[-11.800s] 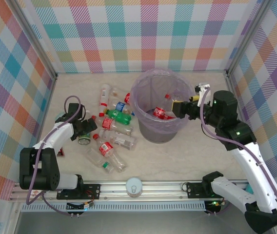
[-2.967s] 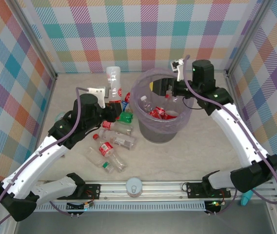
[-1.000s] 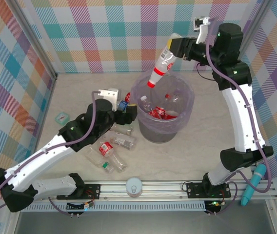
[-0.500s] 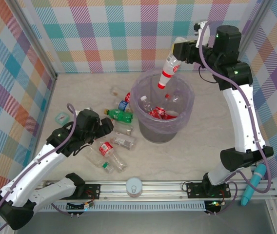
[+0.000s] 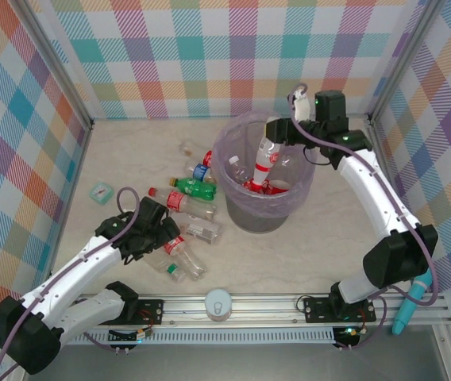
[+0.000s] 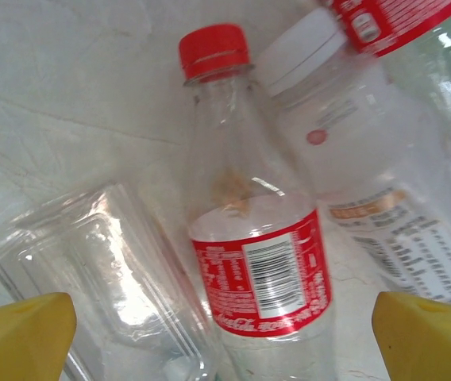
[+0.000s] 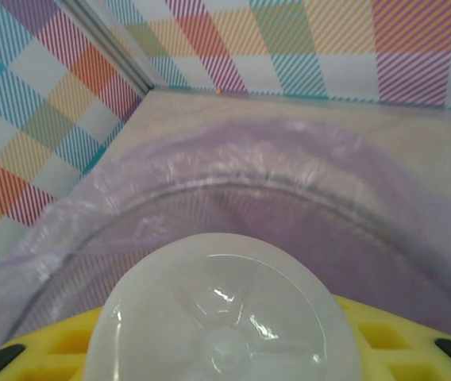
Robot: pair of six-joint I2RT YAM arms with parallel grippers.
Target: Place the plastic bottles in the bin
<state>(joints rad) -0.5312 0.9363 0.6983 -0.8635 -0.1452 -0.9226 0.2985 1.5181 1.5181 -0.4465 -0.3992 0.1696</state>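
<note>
Over the far side of the bin (image 5: 245, 214), the right gripper (image 5: 276, 132) is clamped on a clear red-labelled bottle (image 5: 263, 156). It hangs cap down and tilted, its lower end within the mouth of the lavender liner (image 5: 224, 151). Released at that slant, it could knock the rim or drag the loose liner. Left of the bin, the left gripper (image 5: 160, 232) hovers with jaws wide over a red-capped bottle (image 6: 245, 238) lying on the counter (image 5: 130, 151). A crushed clear bottle (image 6: 106, 270) and a white-capped bottle (image 6: 352, 182) lie against it, so closing might pinch a neighbour or squirt the slick bottle away.
</note>
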